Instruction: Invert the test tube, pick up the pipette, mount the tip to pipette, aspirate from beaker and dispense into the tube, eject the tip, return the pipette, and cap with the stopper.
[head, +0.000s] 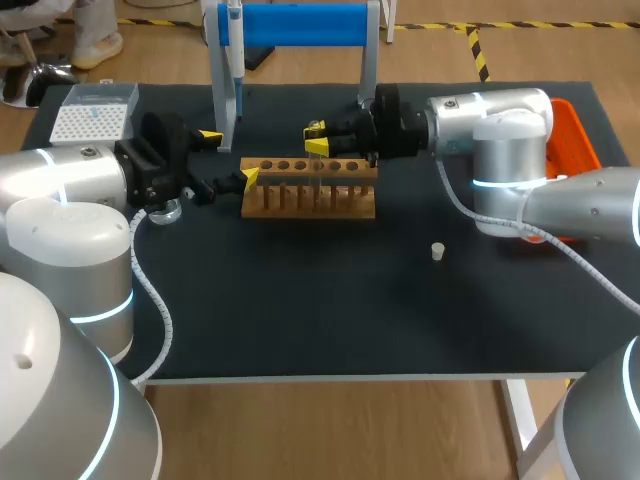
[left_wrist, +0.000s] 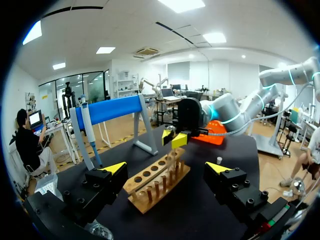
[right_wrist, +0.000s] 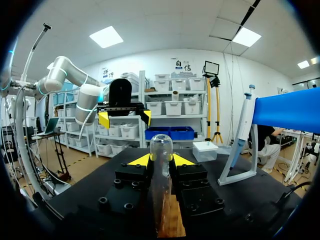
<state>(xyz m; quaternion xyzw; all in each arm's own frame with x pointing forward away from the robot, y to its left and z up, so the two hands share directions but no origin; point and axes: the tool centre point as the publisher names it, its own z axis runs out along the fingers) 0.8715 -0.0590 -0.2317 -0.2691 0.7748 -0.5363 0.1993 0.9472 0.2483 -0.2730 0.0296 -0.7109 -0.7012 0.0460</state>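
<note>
In the head view the right gripper (head: 317, 138) sits over the middle of the wooden rack (head: 308, 190). The left gripper (head: 229, 157) is at the rack's left end, fingers spread wide and empty. The stopper (head: 437, 251) lies well apart on the counter (head: 300, 310), and the pipette (head: 232, 70) hangs behind. The left wrist view shows the rack ahead, between its open fingers. In the right wrist view the fingers clamp the test tube (right_wrist: 161, 150) from both sides, upright with its rounded end up, directly above the rack. It likely needs a straight lift before turning.
</note>
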